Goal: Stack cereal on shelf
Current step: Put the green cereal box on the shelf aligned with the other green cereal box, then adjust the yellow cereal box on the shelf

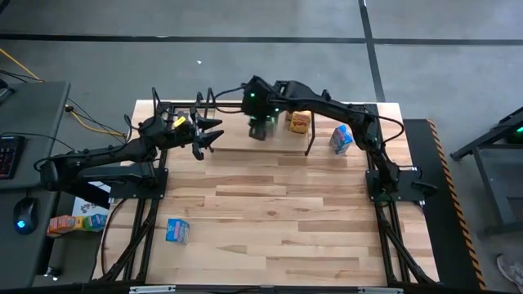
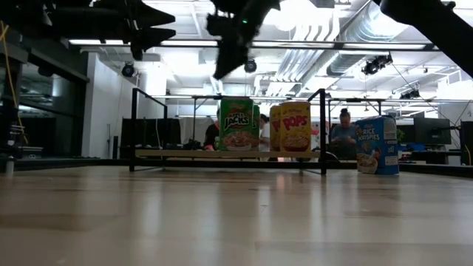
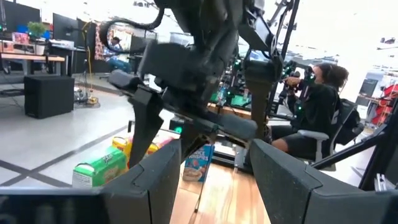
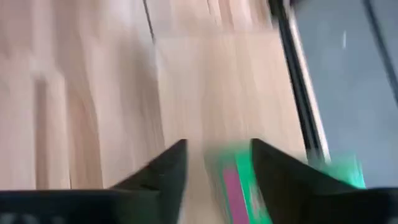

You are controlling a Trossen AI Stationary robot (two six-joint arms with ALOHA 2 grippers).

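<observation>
Cereal boxes, high view: a green box [image 1: 260,128] and a yellow-orange box [image 1: 299,122] stand on the shelf [image 1: 237,131] along the table's far edge; a blue box [image 1: 341,139] stands on the table [image 1: 278,212] just off the shelf's right end; a second blue box [image 1: 177,231] lies near the left edge toward the near side. More boxes [image 1: 75,222] lie off the table past its left edge, too small for me to sort. My right gripper [image 1: 260,122] hangs over the green box and hides most of it. My left gripper [image 1: 208,135] sits at the shelf's left part, fingers spread apart and empty.

Low view: the green box [image 2: 238,124] and yellow-orange box [image 2: 294,127] stand upright side by side on the shelf plank [image 2: 177,154], with the blue box [image 2: 378,145] on the table beyond the right upright. The right gripper [image 2: 230,63] hangs above the green box, clear of it. The left gripper [image 2: 159,26] is cut off at the frame's upper corner.

Left wrist view: its two fingers [image 3: 155,180] are wide apart; the right arm [image 3: 193,68] blocks most of the scene; a green box [image 3: 99,174] and a blue box [image 3: 198,163] show partly. A seated person [image 3: 314,112] is beyond the table.

Right wrist view: blurred; the fingers [image 4: 163,174] stand apart with a green box [image 4: 233,186] below, between them, cut off at the edge.
</observation>
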